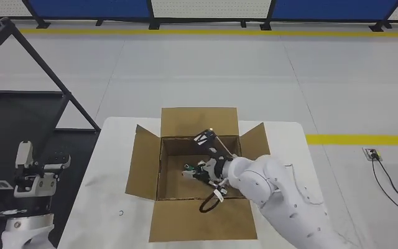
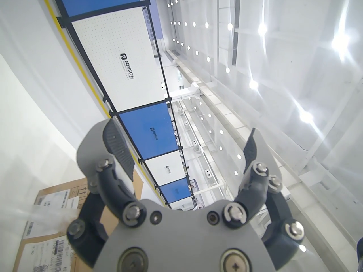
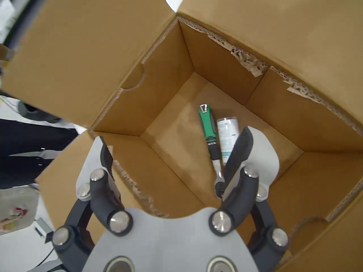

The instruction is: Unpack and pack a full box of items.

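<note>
The right gripper point(image 3: 175, 140), jaws apart over the box point(image 3: 170, 66), should descend straight and straddle the green-handled tool point(image 3: 208, 127), avoiding the white tube point(image 3: 227, 137) alongside.

A pale grey floor point(image 1: 205, 68) ran to a far wall of blue and white panels point(image 1: 87, 7), a yellow line point(image 1: 186, 31) along its foot. Ceiling lights point(image 2: 262, 28) glared overhead.
</note>
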Controlling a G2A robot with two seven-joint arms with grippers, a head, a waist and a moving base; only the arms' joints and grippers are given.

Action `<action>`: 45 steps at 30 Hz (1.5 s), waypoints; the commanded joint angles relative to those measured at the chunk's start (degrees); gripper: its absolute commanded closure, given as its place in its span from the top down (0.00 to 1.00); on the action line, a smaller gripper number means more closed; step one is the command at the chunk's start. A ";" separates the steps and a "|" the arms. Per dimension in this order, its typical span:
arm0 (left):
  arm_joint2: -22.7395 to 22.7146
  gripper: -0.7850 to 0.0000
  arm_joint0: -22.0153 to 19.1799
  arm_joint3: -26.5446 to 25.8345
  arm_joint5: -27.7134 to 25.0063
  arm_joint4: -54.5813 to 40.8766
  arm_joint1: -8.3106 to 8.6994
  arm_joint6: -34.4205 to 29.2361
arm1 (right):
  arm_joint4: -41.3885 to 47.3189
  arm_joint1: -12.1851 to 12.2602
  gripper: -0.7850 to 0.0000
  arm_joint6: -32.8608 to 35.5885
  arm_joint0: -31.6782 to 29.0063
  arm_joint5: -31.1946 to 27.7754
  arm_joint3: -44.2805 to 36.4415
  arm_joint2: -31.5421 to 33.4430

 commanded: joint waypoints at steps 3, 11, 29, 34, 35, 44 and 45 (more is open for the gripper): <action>-2.31 1.00 2.18 -0.73 -0.95 -3.04 -0.05 -0.60 | -1.01 -3.25 1.00 4.53 9.22 1.70 10.90 -8.06; -5.14 1.00 4.61 -1.97 -2.34 -6.03 -0.09 -1.38 | 0.31 -8.09 0.42 7.49 16.30 3.87 27.19 -14.40; -5.94 1.00 7.70 -4.71 -4.85 -5.86 -0.20 -1.77 | 1.53 -14.05 0.45 6.58 19.89 -0.36 44.61 -18.26; -5.84 1.00 8.29 -5.15 -5.27 -5.56 -0.24 -1.67 | 0.78 -15.20 0.44 6.36 20.38 -1.11 47.24 -18.77; -5.81 1.00 8.45 -5.27 -5.34 -5.45 -0.25 -1.63 | 0.76 -15.45 0.44 6.47 20.42 -1.34 47.75 -18.89; -5.36 1.00 9.46 -6.13 -5.76 -4.51 -0.42 -0.31 | 1.12 -17.52 0.44 6.89 20.77 -4.34 51.98 -19.40; -5.28 1.00 9.45 -6.23 -5.81 -4.41 -0.43 -0.19 | 1.08 -17.71 0.44 6.91 20.78 -4.56 52.30 -19.45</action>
